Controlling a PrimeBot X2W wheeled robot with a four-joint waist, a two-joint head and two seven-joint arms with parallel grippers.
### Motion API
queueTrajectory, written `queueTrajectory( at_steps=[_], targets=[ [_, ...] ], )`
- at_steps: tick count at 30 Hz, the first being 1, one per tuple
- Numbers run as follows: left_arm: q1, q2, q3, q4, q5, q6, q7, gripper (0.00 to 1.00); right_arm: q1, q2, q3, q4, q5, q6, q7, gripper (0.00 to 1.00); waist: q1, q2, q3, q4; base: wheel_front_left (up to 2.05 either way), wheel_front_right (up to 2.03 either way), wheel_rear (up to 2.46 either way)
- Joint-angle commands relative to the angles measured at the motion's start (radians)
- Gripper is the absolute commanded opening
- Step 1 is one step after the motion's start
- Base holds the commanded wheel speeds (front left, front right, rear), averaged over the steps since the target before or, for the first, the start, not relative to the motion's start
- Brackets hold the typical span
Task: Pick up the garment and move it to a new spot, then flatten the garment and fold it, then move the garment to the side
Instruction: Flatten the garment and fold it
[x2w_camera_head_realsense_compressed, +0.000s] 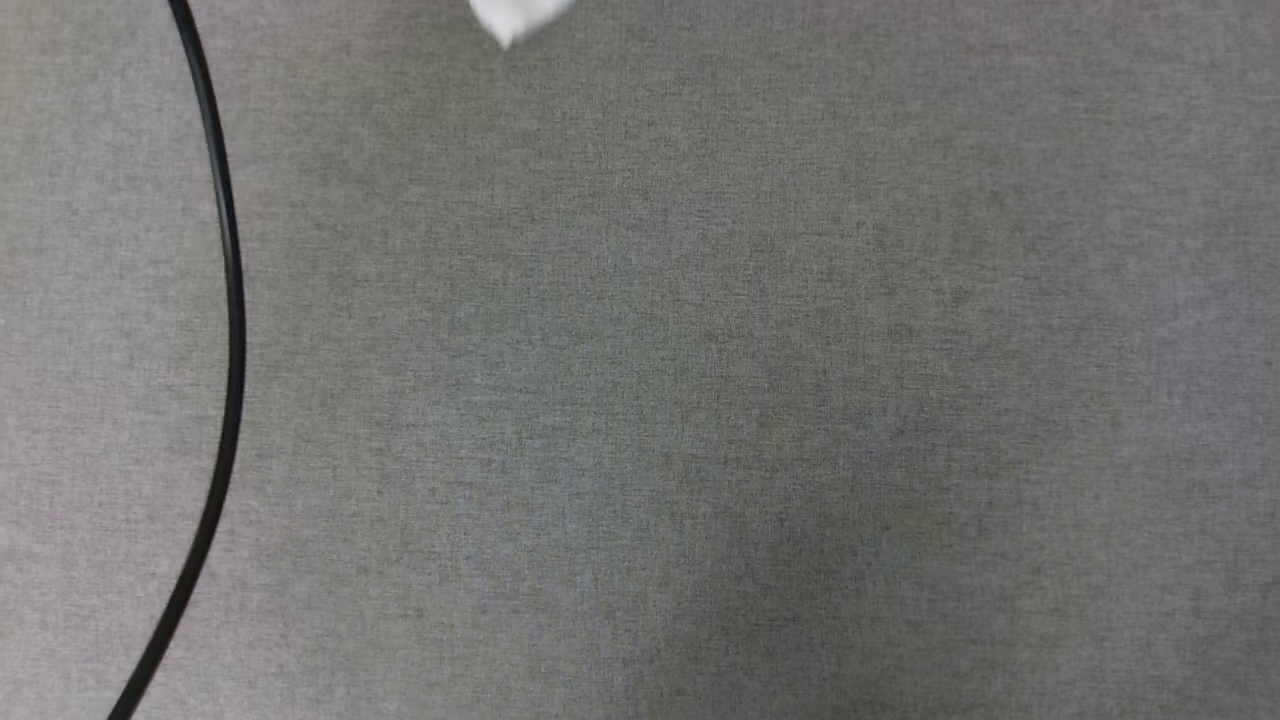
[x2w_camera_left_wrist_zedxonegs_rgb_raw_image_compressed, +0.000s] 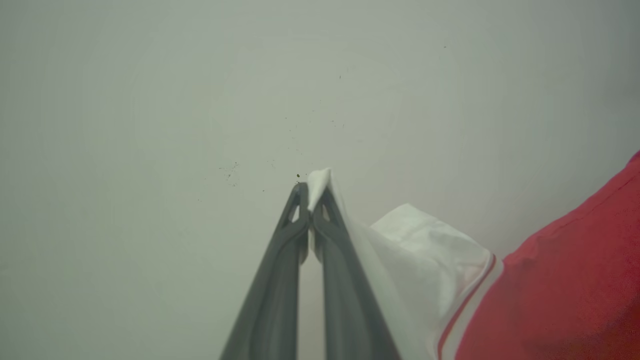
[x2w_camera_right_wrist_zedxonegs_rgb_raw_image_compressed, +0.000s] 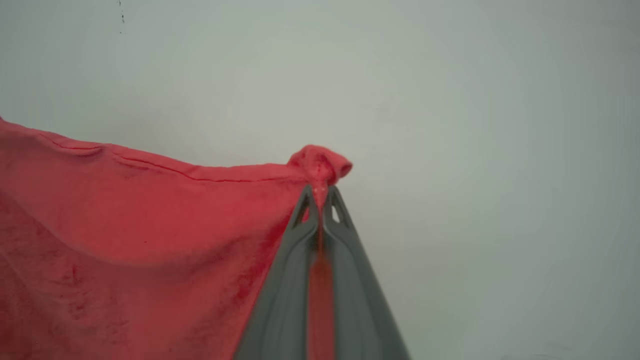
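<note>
Broad open room was seen on the grey fabric-covered desk (x2w_camera_head_realsense_compressed: 700, 400), edged at the left by a thin black curved cable (x2w_camera_head_realsense_compressed: 232, 330). The red jersey garment with white sleeve panels (x2w_camera_left_wrist_zedxonegs_rgb_raw_image_compressed: 565, 280) was held between both arms: a white corner pinched in the closed left hand (x2w_camera_left_wrist_zedxonegs_rgb_raw_image_compressed: 309, 192), a red hem corner in the closed right hand (x2w_camera_right_wrist_zedxonegs_rgb_raw_image_compressed: 320, 192). A white cloth tip (x2w_camera_head_realsense_compressed: 515, 18) was caught at the head view's far edge.

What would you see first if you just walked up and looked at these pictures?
The red garment jumps out: in the right wrist view it spreads over the left side, its edge pinched in the right gripper at the middle. In the left wrist view the left gripper pinches its white corner. In the head view a black cable curves down the left of the grey surface.
</note>
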Motion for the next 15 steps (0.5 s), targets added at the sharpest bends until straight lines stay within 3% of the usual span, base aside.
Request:
queueTrajectory(
  at_steps=[1,7,15],
  targets=[
    [-0.032,0.002,-0.006,0.023,-0.005,0.001,-0.016,0.00,-0.038,0.008,0.012,0.027,-0.003,-0.001,-0.018,0.00,-0.0003,0.0000,0.005,0.000,0.00,0.00,0.00],
    [-0.051,0.006,-0.041,0.108,-0.027,-0.001,-0.062,0.00,-0.073,0.018,0.086,0.126,0.023,-0.001,-0.065,0.00,-0.0003,0.0000,0.023,-0.002,0.00,0.00,0.00],
    [0.058,0.030,-0.124,0.158,-0.109,-0.001,-0.107,0.00,0.011,0.021,0.198,0.210,0.092,-0.001,-0.138,0.00,-0.0003,0.0000,0.033,-0.003,0.00,0.00,0.00]
  ],
)
